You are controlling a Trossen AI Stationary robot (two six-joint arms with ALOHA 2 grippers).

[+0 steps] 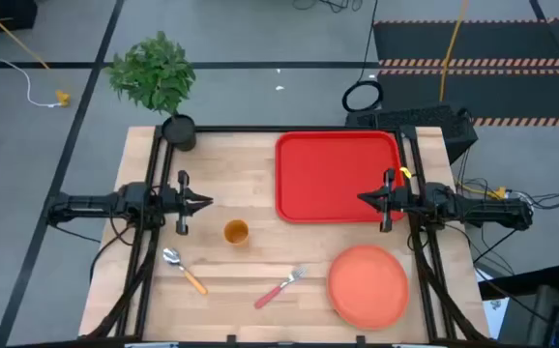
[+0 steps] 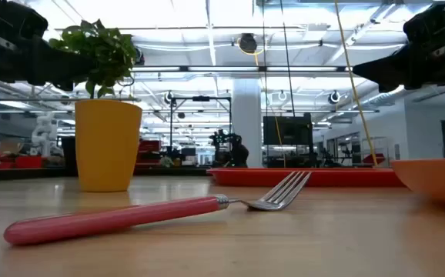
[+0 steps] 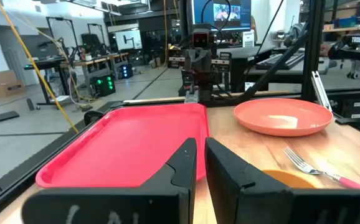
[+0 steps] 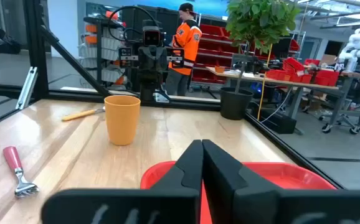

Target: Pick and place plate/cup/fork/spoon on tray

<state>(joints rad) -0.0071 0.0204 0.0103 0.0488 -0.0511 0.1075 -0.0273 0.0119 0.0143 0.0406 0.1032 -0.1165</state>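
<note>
A large bright red rectangular plastic tray (image 1: 338,176) with rounded corners and a raised rim is seen lying on the light wooden table (image 1: 250,184), toward the far right corner, and nothing is carried on it. The round flat salmon-orange plastic plate (image 1: 367,284) is found near the front right corner, just in front of the tray and apart from it. The small amber-orange cylindrical cup (image 1: 236,232) is set upright near the middle of the table, left of the tray. Along the front edge two utensils are laid flat — the small spoon (image 1: 184,270) with a silver bowl and an orange handle toward the front left, and the small fork (image 1: 279,288) with silver tines and a pinkish-red handle between the spoon and the plate, its tines turned toward the plate.

The left gripper (image 1: 200,203) is held above the left side of the table, pointing inward toward the cup, its fingers pressed nearly together with only a narrow slit between them and nothing held. The right gripper (image 1: 367,199) is held over the tray's front right part, pointing inward — its fingers are pressed together on nothing.

A black pot with a green leafy plant (image 1: 163,87) is placed at the far left corner. A person in an orange top (image 4: 185,38) is seen in the room beyond the table.
</note>
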